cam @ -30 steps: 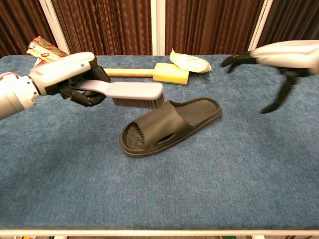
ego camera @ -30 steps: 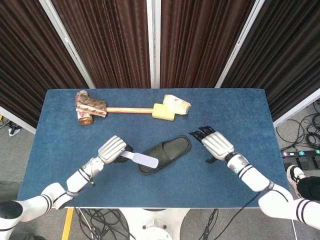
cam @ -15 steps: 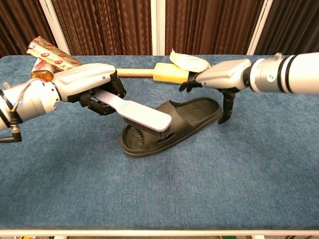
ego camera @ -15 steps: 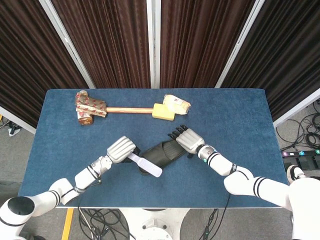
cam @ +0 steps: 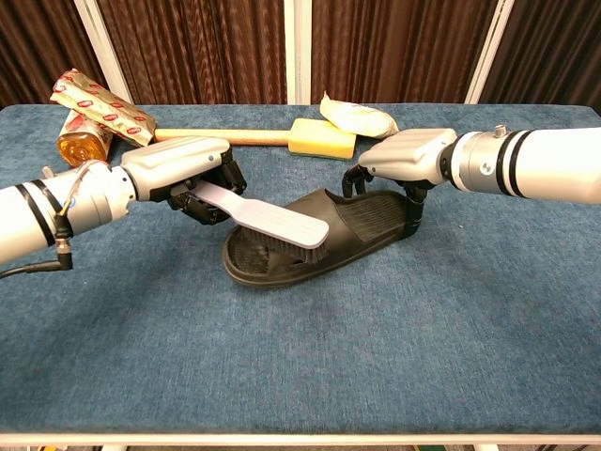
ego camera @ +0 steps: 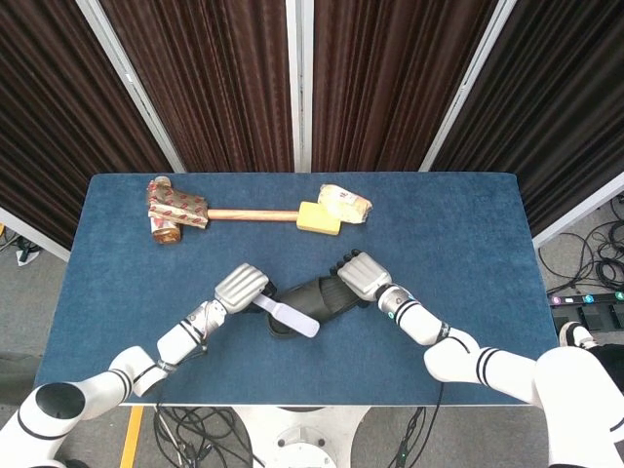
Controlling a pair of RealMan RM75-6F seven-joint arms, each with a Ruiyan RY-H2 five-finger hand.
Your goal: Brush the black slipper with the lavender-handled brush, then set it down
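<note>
At the far left of the bench (cam: pixel 376 376), a red and tan packet (cam: pixel 99 103) has print too small to read, and it partly hides an orange jar (cam: pixel 80 143). The left hand (cam: pixel 183 174) wraps around the handle of the brush (cam: pixel 272 223), so only the end of the handle is hidden. The brush tilts down, its bristles on the black slipper (cam: pixel 324 235) in the middle. The right hand (cam: pixel 404 160) holds the slipper's far end, its fingers curled over the rim.

White arms banded black; silver-backed left hand (cam: pixel 178 164); black fingers (cam: pixel 208 209).
</note>
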